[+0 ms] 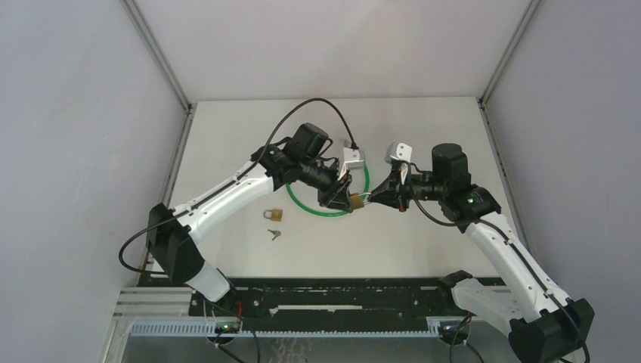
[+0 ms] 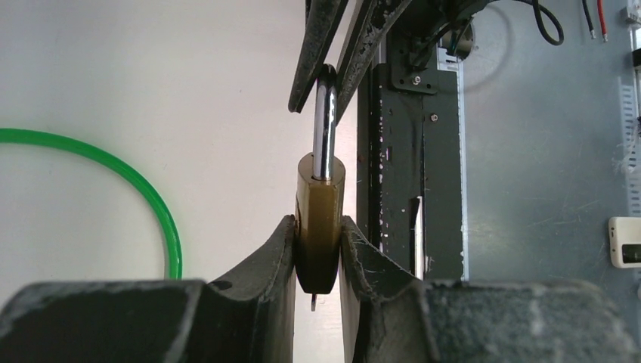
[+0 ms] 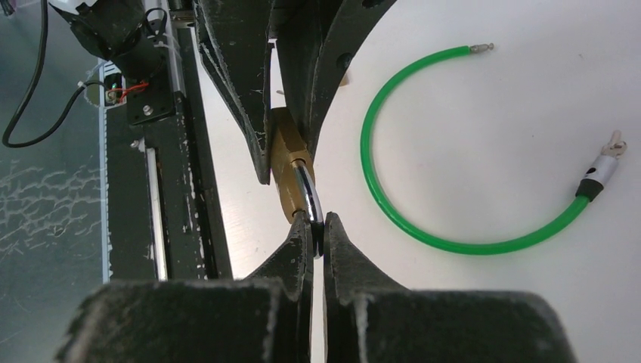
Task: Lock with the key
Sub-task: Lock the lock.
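Black fingers of my left gripper (image 2: 317, 253) fill the bottom of the left wrist view. They are squeezed shut on the gold body of a padlock (image 2: 319, 204), which stands upright between them in the middle of the frame. Its silver loop (image 2: 326, 128) points up, and my right gripper (image 3: 317, 231) pinches the top of that loop, closed tight. I cannot tell if the loop is clicked in.

From above, both grippers meet near the middle of the frame with the padlock between them, over a green cable (image 3: 461, 246) that lies curled on the white table (image 1: 423, 234). Lower and to the left, a second small padlock (image 1: 274, 215) lies on the table. A little key (image 1: 274, 234) lies just below it, well apart from my grippers.
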### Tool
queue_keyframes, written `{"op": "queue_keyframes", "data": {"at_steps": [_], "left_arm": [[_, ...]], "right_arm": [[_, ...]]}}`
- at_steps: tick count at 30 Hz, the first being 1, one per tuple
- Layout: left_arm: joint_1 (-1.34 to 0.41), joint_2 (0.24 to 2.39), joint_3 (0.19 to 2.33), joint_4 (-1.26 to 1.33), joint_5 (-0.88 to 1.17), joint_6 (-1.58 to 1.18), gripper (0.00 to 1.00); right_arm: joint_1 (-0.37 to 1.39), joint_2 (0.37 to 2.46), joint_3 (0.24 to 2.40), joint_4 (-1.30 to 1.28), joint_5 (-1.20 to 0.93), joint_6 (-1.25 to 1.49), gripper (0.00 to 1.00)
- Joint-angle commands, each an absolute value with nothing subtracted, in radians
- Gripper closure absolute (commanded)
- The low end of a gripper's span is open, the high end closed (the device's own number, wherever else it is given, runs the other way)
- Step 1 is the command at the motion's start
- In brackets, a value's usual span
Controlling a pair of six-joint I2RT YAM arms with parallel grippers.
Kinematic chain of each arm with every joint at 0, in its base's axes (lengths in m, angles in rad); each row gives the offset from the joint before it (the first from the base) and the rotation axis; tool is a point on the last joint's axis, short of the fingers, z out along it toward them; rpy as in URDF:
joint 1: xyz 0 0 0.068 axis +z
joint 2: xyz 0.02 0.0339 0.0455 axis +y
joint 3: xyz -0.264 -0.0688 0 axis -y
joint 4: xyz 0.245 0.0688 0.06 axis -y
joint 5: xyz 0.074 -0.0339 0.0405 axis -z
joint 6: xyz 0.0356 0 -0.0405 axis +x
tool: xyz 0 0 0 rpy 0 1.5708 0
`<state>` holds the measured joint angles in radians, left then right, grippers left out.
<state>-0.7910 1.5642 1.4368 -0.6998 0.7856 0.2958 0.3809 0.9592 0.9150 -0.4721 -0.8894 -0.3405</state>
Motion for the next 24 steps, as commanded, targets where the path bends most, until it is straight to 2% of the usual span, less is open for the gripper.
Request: {"op": "queue_keyframes", "data": {"at_steps": [1, 24], "left_arm": [[-0.791, 1.565, 1.578, -0.459, 0.855, 0.213, 1.0], [-0.778, 1.658, 1.795, -0.488, 0.789, 0.14, 1.0]], "right_arm": [[0.431, 0.966, 0.904, -0.377, -0.954, -0.291, 1.0], [0.515, 0.994, 0.866, -0.288, -0.94, -0.2, 1.0]]}}
